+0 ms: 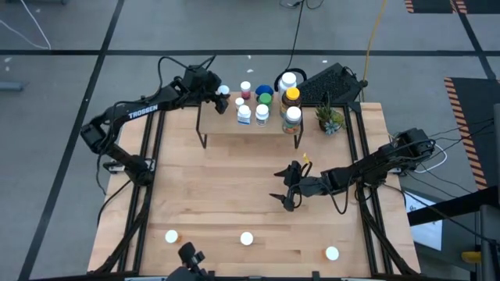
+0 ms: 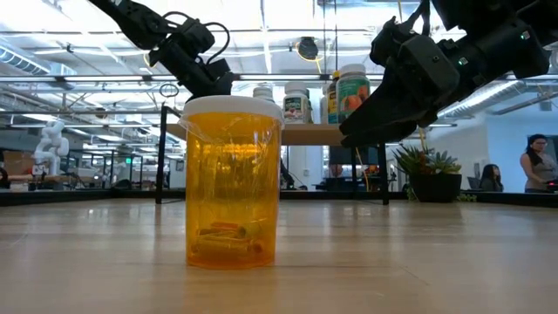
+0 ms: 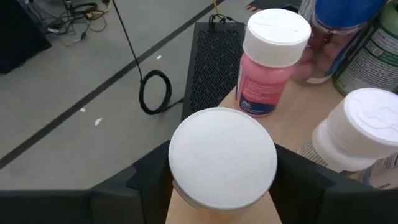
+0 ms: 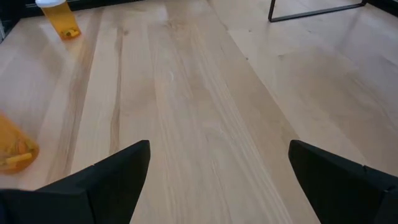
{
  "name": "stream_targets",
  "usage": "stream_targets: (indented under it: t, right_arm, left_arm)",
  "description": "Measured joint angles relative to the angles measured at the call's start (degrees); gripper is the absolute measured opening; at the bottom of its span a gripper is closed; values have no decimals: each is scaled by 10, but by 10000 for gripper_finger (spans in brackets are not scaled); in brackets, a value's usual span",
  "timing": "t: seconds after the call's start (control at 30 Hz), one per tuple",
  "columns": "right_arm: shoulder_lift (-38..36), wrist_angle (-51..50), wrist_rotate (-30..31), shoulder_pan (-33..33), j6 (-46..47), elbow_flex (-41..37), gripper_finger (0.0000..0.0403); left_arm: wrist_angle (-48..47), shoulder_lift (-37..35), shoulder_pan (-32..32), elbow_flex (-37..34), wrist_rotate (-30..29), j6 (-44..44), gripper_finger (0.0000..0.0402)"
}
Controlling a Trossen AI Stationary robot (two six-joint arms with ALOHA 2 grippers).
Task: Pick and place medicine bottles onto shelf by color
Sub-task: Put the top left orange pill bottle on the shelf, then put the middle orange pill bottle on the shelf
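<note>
My left gripper (image 1: 219, 91) reaches over the shelf's (image 1: 223, 125) far left corner, opening around a white-capped bottle (image 3: 222, 158). Beside it on the shelf stand several medicine bottles: a pink one with a white cap (image 3: 268, 62), blue- and green-capped ones (image 1: 264, 94), white ones (image 1: 251, 115) and amber ones (image 1: 291, 105). My right gripper (image 1: 291, 189) hangs open above the table's middle, nothing between its fingers (image 4: 124, 168). Three white-capped orange bottles (image 1: 247, 239) stand upright near the table's near edge; one fills the low view (image 2: 232, 183). My left gripper has the white-capped bottle between its two fingers (image 3: 146, 183), which sit on opposite sides just under the cap (image 3: 186, 199). The fingers come slanting down from the table's left. The cap hides the bottle's base, so I cannot tell whether it stands on the shelf board.
A small potted plant (image 1: 330, 119) stands right of the shelf, and a black mesh-panelled case lies behind it. The shelf's black legs (image 1: 201, 134) rest on the tabletop. Bare wood lies between the shelf and the near-edge bottles. People show in the room beyond (image 2: 536, 166).
</note>
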Motion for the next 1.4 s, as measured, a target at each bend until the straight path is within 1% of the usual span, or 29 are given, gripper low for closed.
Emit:
stream_targets:
  t: [0.23,0.4,0.5,0.63,0.73,0.83,0.9,0.97,1.03,1.1,1.2,1.23,1.33,1.4]
  right_arm:
    - [0,0,-3,0,-1,0,380]
    - [0,0,-31,0,-17,0,380]
    - [0,0,-33,0,-26,0,380]
    - [0,1,-82,2,-17,0,380]
    - [0,8,-97,18,-14,0,380]
    - [0,32,-93,47,-27,1,380]
    - [1,34,-93,66,-30,10,380]
    - [4,32,-92,88,-34,24,380]
    - [14,32,-91,109,-41,40,380]
    - [30,32,-91,126,-48,55,380]
    - [71,46,-89,137,-52,70,380]
    - [90,63,-89,139,-50,70,380]
    - [158,159,-90,140,-46,75,380]
    - [202,223,-92,140,-46,78,380]
  left_arm:
    - [1,0,0,0,-6,3,297]
    - [-10,-12,-6,6,-6,4,343]
    - [-28,-42,-26,29,-6,17,363]
    - [-69,-98,-81,60,-6,32,379]
    - [-106,-144,-147,65,-6,41,382]
    - [-180,-174,-231,66,18,55,379]
    - [-226,-179,-298,66,24,37,371]
    - [-248,-179,-371,65,20,4,360]
    - [-239,-174,-447,55,-5,-23,350]
    - [-211,-161,-517,38,-49,-36,340]
    - [-165,-133,-598,11,-122,-45,326]
    - [-140,-122,-619,8,-146,-54,322]
    - [-110,-91,-670,0,-206,-93,314]
    - [-76,-62,-690,1,-226,-113,313]
